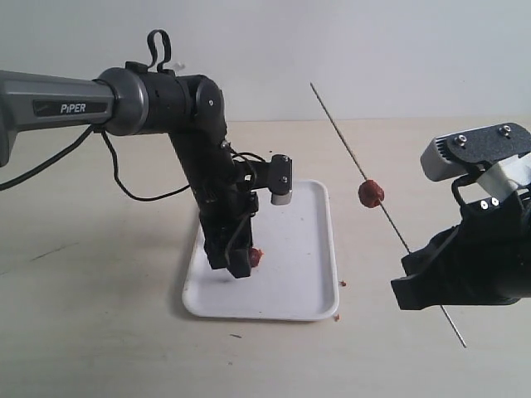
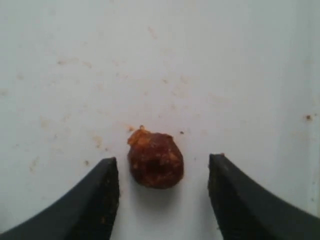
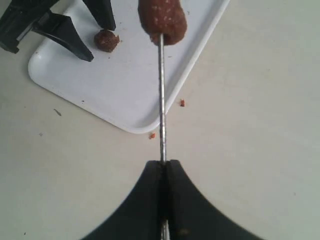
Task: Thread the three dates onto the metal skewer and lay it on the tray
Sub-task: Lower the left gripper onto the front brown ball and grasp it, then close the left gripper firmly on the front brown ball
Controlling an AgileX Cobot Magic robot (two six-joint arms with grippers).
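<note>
On tray, date inside spread left claw

Close wrist views, probably shared tray

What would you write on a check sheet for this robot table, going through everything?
Surface: pale table, white tray lying on it.
Job's things: threaded date on the metal skewer; loose date lying on the tray; third not seen.
Clutter: brown crumbs on the table beside the tray.
Grippers: left gripper open, astride the loose date; right gripper shut on the skewer, held tilted in the air.
Cables: black cable looping from the left arm.
Surroundings: plain pale wall.
</note>
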